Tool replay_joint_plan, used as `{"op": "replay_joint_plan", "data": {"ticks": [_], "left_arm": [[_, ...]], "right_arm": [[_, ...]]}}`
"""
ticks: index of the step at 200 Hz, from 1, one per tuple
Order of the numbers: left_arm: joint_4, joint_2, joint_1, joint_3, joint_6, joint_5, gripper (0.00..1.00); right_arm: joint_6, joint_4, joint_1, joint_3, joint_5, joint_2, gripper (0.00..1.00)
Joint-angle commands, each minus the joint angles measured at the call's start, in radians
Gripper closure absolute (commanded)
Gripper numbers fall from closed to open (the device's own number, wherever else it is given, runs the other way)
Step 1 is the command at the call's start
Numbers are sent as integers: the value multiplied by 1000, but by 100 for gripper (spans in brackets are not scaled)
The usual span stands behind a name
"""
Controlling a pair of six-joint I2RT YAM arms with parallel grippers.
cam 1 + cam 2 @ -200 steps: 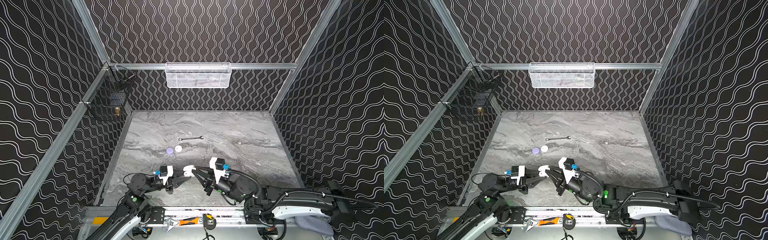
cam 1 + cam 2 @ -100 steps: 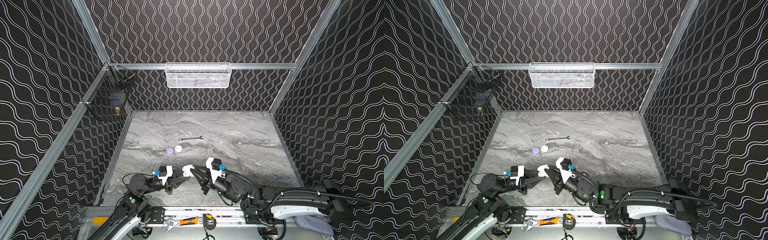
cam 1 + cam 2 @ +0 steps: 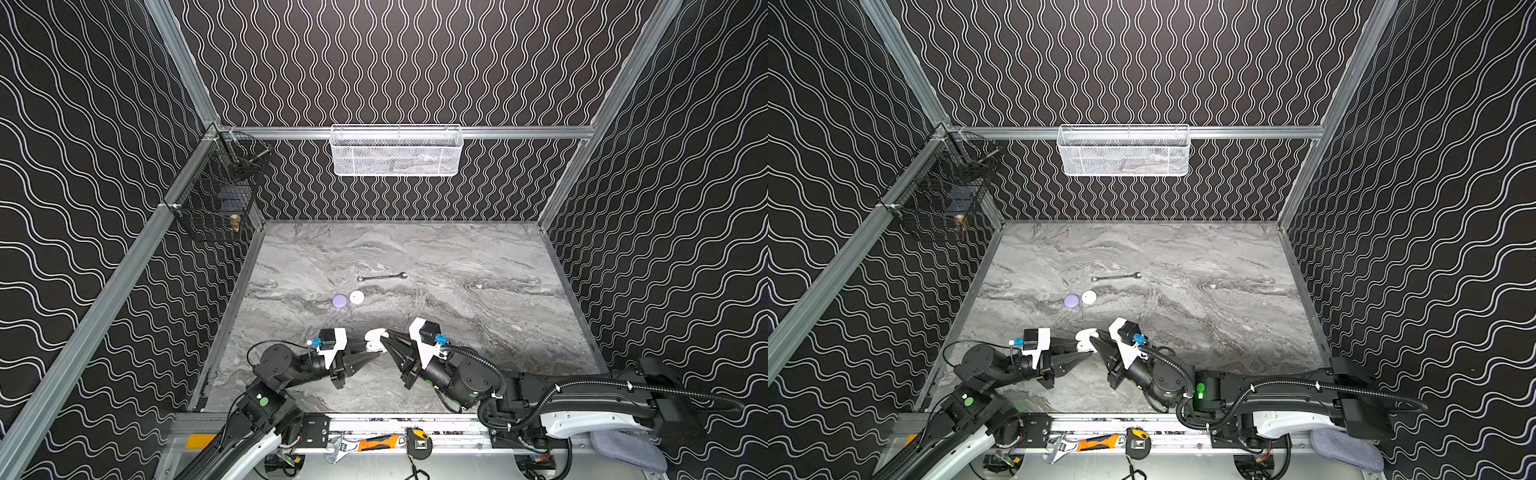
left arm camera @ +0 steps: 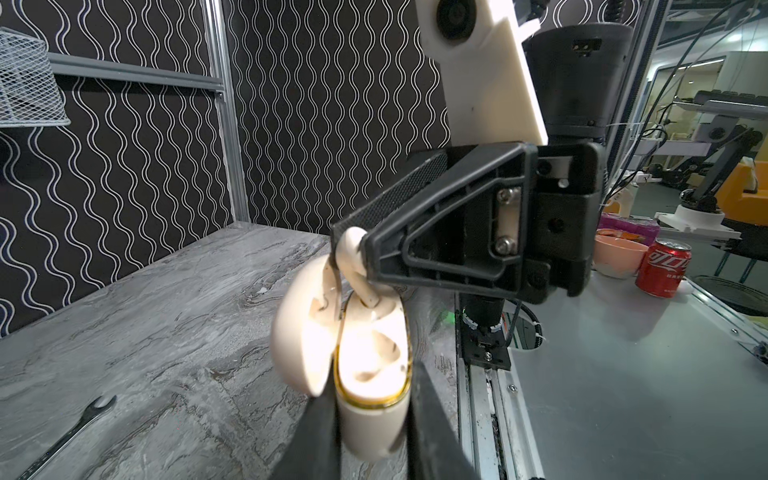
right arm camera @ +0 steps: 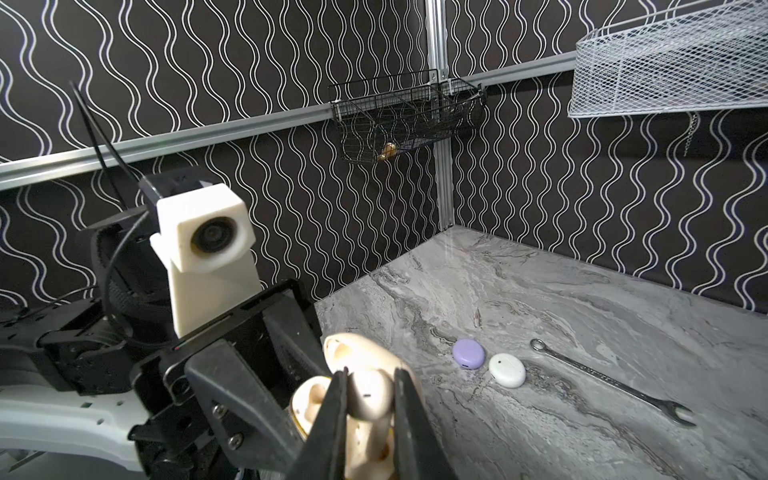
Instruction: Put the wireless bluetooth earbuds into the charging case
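There's the left claw (image 4: 372, 380) clamped on the cream charging case (image 4: 370, 428), lid hanging open, held above the bench (image 4: 145, 332) near its front edge. And the right claw (image 5: 371, 376) pinches a cream earbud (image 4: 351, 251), its stem dipping into the case's open mouth.

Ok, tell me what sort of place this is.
Probably a robotics lab test cell: a tabletop boxed in by patterned panels on aluminium rails, a left arm and right arm mounted at its front edge, and another robot outside.
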Motion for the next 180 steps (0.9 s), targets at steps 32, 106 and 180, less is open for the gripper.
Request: {"op": "replay_joint_plan", "data": {"ticks": [32,106,180], "left_arm": [[9,-7,0,41,12,-23,100],[43,-25,1,38,-3,-32,100],[100,-73,0,-6,39,-18,100]], "right_arm": [[-88,38,49,-3,118,46,93],[-62,203,86,-59,158,67,91],[95,169,85,-63,130,-3,91]]}}
